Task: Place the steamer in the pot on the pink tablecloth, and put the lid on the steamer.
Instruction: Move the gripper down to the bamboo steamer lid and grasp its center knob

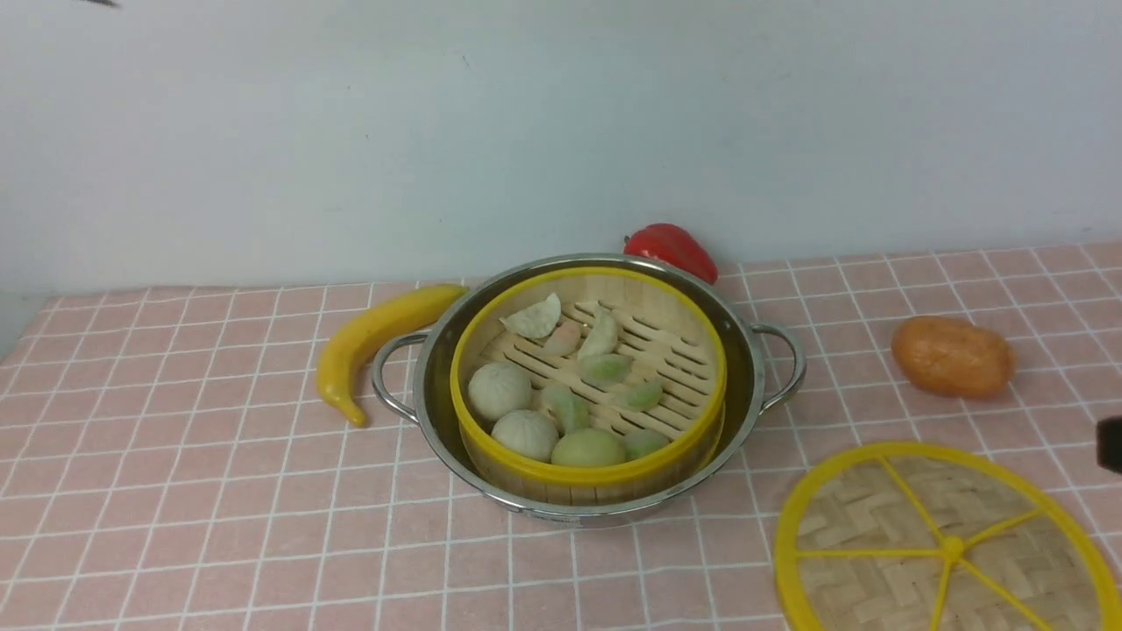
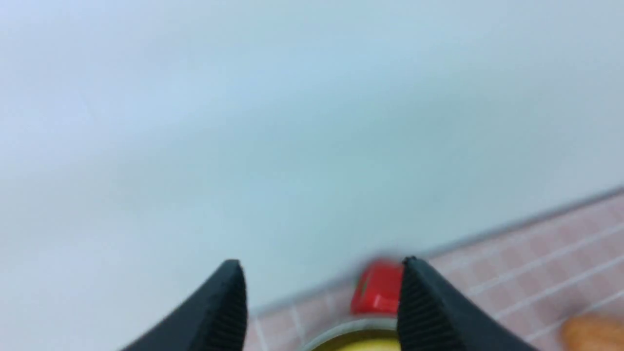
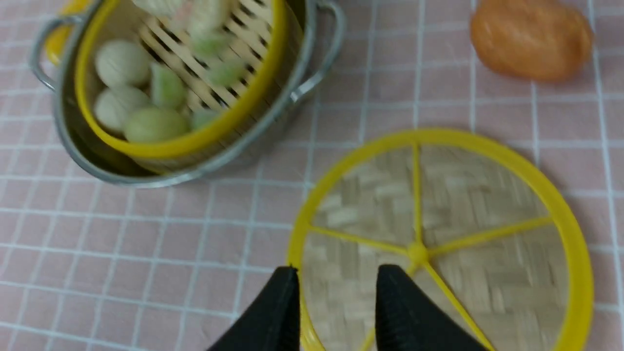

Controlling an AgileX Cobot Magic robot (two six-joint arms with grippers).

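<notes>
The steamer (image 1: 649, 350), a yellow-rimmed bamboo basket with dumplings and buns, sits inside the steel pot (image 1: 434, 394) on the pink tablecloth (image 1: 219, 491). The woven lid (image 1: 947, 548) lies flat on the cloth at the front right, apart from the pot. My right gripper (image 3: 339, 273) hovers part open off to the right of the lid (image 3: 438, 204), with nothing between its fingers. Only a dark bit of the right arm (image 1: 1111, 443) shows in the front view. My left gripper (image 2: 321, 265) is open wide and empty, high up toward the left.
A yellow banana (image 1: 377, 337) lies just left of the pot's handle. A red pepper (image 1: 673, 248) sits behind the pot near the wall. An orange potato-like thing (image 1: 954, 355) rests to the right, beyond the lid.
</notes>
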